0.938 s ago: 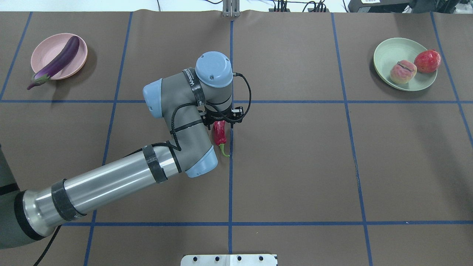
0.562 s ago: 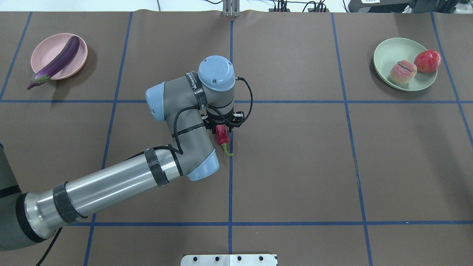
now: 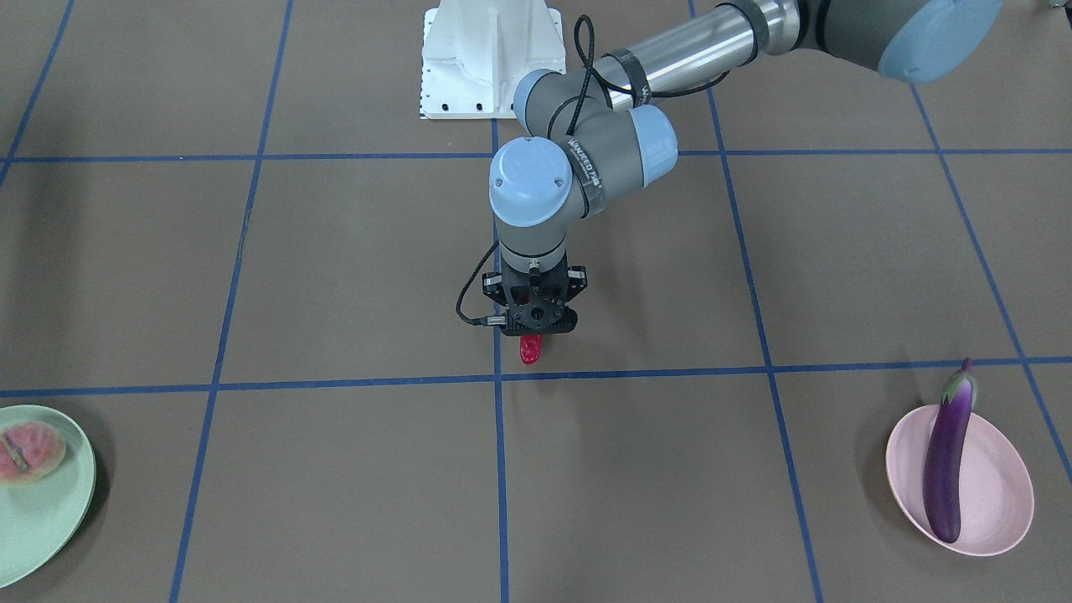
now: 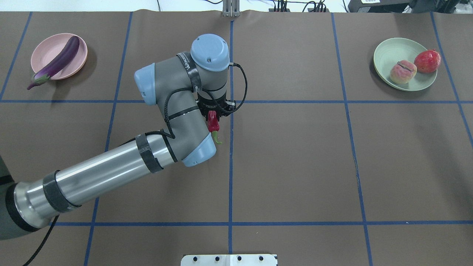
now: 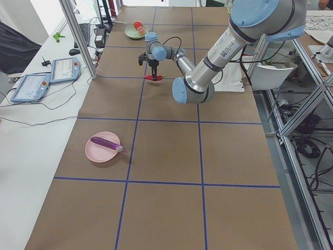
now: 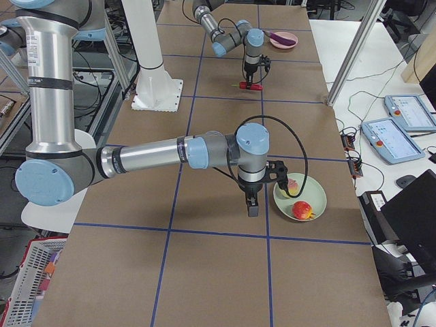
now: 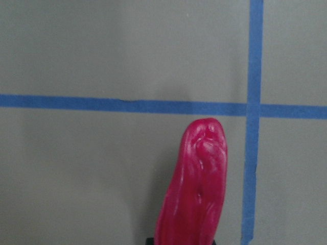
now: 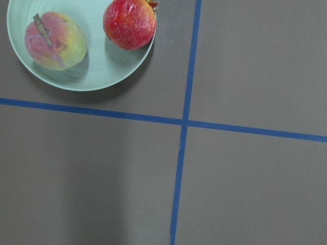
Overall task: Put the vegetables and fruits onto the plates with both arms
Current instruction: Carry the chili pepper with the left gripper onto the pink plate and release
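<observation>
My left gripper (image 4: 214,112) is shut on the wrinkled red chili (image 4: 213,125) and holds it just above the middle of the table; the chili also shows in the front view (image 3: 530,350) and the left wrist view (image 7: 196,196). The purple eggplant (image 4: 59,61) lies across the pink plate (image 4: 46,51) at the far left. The peach-like fruit (image 4: 402,72) sits on the mint green plate (image 4: 391,55) at the far right, and the red bumpy fruit (image 4: 427,61) rests on its rim. My right gripper (image 6: 252,203) hovers beside that plate; I cannot tell if it is open.
The brown table cover carries a blue tape grid (image 4: 231,166). The white base block (image 3: 490,59) stands at the robot's edge of the table. My left arm's wrist (image 4: 192,147) hangs over the table just left of the chili.
My left gripper dropped onto the chili, then rose with it and shifted a little left and away from the robot. The chili's green stem has left the table.
</observation>
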